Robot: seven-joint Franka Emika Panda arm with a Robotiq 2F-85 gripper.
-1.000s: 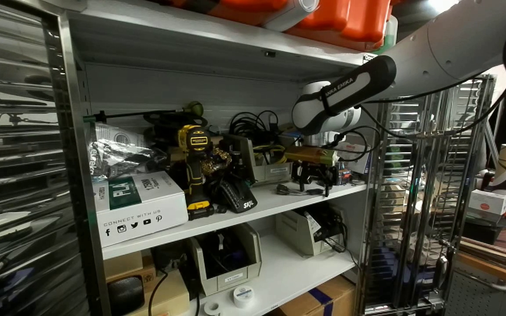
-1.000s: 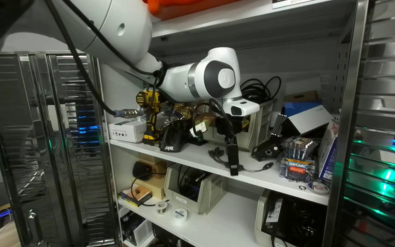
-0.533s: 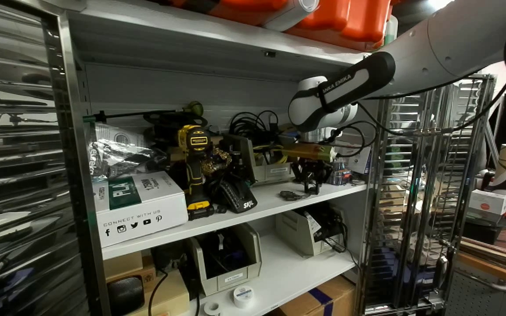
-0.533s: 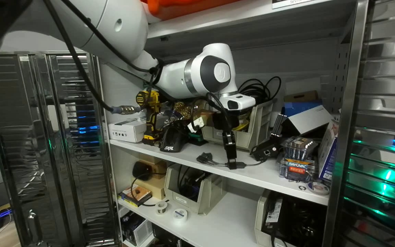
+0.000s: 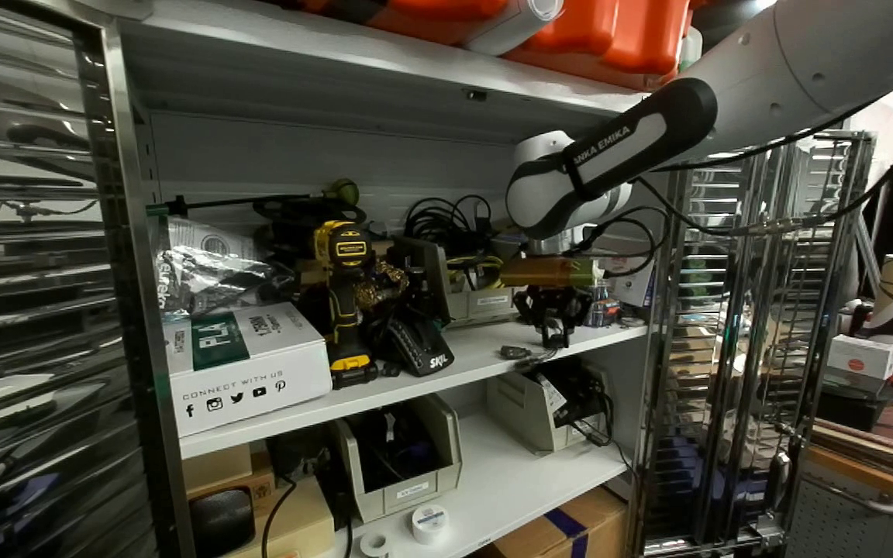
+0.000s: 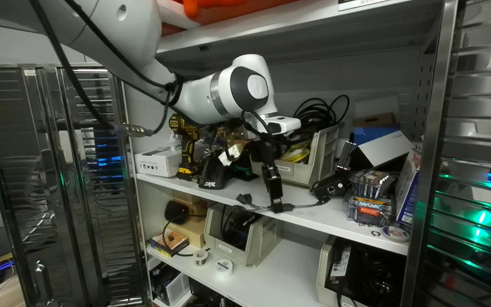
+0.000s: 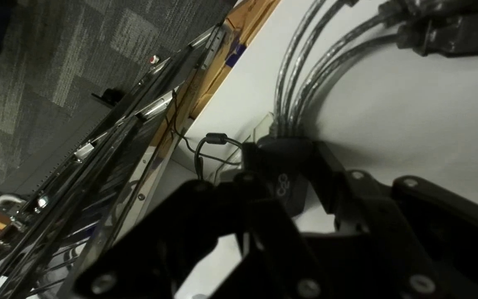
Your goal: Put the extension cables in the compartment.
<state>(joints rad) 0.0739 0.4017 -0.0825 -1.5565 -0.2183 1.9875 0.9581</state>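
Multi-lead extension cable (image 7: 287,148) sits in your gripper (image 5: 556,342), fingers grasping its black block (image 7: 284,182), near the front of the white shelf (image 6: 330,214).

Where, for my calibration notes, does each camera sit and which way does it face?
Exterior view: in front of the shelves, nearer the white PLA box, facing inward; the arm extends from the picture's upper right.
Exterior view: in front, nearer the batteries, facing inward; the arm extends from upper left.
Wrist view: on the arm's end, facing down at the extension cable and carpet; jaws show at the bottom.
Both exterior views share the drill, arm and extension cable.
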